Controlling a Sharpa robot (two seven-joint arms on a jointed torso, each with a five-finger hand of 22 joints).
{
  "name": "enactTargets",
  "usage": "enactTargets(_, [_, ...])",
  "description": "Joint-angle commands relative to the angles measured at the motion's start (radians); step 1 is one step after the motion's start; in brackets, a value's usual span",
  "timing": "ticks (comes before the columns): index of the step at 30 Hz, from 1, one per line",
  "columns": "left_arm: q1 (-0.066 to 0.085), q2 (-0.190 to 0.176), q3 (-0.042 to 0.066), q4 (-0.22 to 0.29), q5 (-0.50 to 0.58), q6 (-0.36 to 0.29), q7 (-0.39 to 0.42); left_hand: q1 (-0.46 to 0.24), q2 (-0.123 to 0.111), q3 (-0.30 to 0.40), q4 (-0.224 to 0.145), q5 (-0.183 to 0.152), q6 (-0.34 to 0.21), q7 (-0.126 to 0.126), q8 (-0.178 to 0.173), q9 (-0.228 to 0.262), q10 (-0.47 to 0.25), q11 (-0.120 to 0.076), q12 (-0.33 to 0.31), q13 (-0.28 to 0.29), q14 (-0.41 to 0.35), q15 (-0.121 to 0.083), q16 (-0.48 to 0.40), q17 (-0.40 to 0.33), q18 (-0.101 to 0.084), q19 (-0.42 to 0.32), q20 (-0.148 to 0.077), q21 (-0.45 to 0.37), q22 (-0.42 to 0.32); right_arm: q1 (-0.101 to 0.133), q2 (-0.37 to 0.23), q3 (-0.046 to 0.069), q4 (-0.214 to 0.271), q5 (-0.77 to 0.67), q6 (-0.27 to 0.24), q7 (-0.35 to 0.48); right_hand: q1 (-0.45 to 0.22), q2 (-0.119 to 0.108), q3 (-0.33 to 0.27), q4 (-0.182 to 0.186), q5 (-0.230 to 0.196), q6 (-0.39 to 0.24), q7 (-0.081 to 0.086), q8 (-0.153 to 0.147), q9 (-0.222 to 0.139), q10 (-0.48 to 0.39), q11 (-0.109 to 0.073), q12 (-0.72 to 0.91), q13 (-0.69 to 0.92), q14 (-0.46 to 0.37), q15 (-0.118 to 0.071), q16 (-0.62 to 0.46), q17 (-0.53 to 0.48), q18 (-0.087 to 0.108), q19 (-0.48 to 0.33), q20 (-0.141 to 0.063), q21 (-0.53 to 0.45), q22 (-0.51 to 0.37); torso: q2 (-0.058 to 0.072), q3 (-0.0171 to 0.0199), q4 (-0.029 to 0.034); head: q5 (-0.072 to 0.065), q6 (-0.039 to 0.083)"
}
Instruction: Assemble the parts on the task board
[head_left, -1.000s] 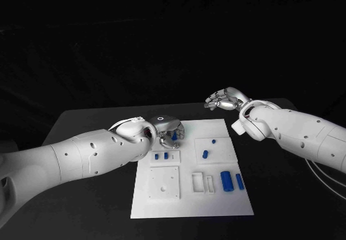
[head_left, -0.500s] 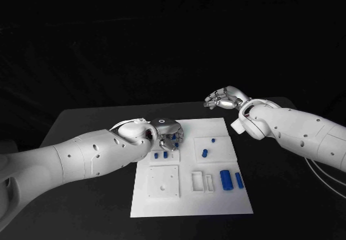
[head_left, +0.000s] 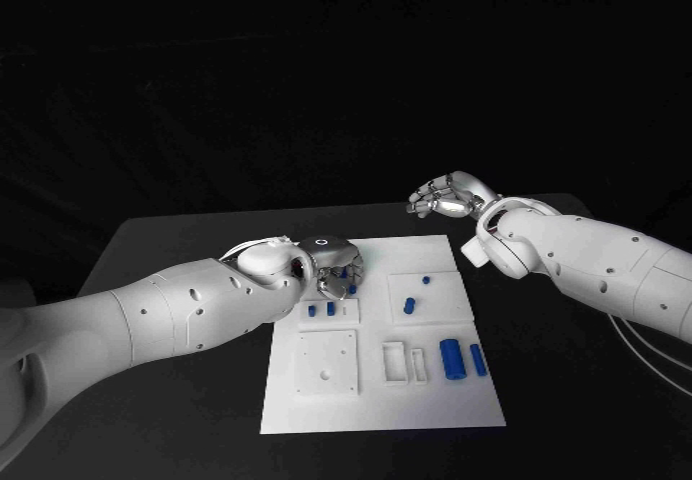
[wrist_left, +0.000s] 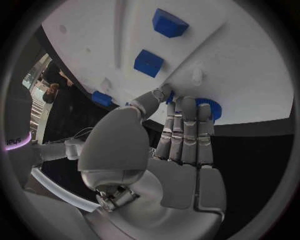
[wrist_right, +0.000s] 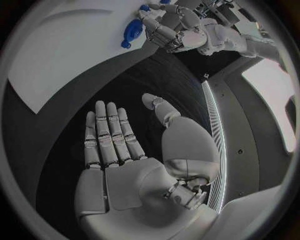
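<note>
Task looks early-ish. Board (head_left: 382, 400) mid-table, several blue parts (head_left: 451, 359) lying loose on it, some standing in slots. Left hand (head_left: 335, 272) at board's far edge, fingertips on blue round part (wrist_left: 209, 107) — proper grip? can't tell. Right hand (head_left: 450, 196) raised off board, fingers spread, empty. No readable writing on the board.

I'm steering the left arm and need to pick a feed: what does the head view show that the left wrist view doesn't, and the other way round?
Head view alone: the whole task board, the two large blue cylinders lying near its right side, and the right hand raised beyond the board, holding nothing.

Left wrist view alone: a round blue part against the tips of the left hand's fingers; whether it is gripped is unclear.

Both: the left hand over the board's far left area, and the small blue blocks standing there.
</note>
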Motion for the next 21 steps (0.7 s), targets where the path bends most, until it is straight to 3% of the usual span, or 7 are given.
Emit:
enactTargets(1, [-0.005, 0.002, -0.002, -0.007, -0.006, 0.021, -0.006, -0.001, 0.010, 0.007, 0.000, -0.003, 0.004, 0.004, -0.003, -0.002, 0.007, 0.003, -0.007, -0.003, 0.003, -0.002, 0.006, 0.001, 0.012, 0.008, -0.017, 0.005, 0.001, 0.000, 0.001, 0.001, 0.001, 0.001, 0.005, 0.007, -0.004, 0.006, 0.002, 0.003, 0.004, -0.003, 0.005, 0.005, -0.001, 0.005, 0.000, 0.003, -0.001, -0.004, -0.001, -0.004, 0.001, 0.015, 0.002, 0.008, -0.006, 0.001, 0.000, 0.0006, 0.0001, 0.000, -0.003])
enactTargets(21, [-0.008, 0.001, -0.002, 0.005, 0.009, 0.044, 0.008, -0.029, -0.001, -0.011, 0.007, -0.019, 0.006, 0.006, -0.005, -0.015, 0.031, 0.002, -0.016, -0.005, 0.011, -0.004, 0.023, 0.003, 0.015, 0.021, -0.020, 0.010, 0.010, 0.000, 0.002, 0.001, -0.002, 0.001, 0.005, 0.008, -0.004, 0.006, 0.002, 0.003, 0.004, -0.003, 0.004, 0.006, -0.001, 0.006, 0.000, 0.004, -0.002, -0.004, -0.002, -0.004, 0.001, 0.016, 0.002, 0.008, -0.006, 0.002, -0.001, 0.0007, 0.0012, -0.004, -0.006])
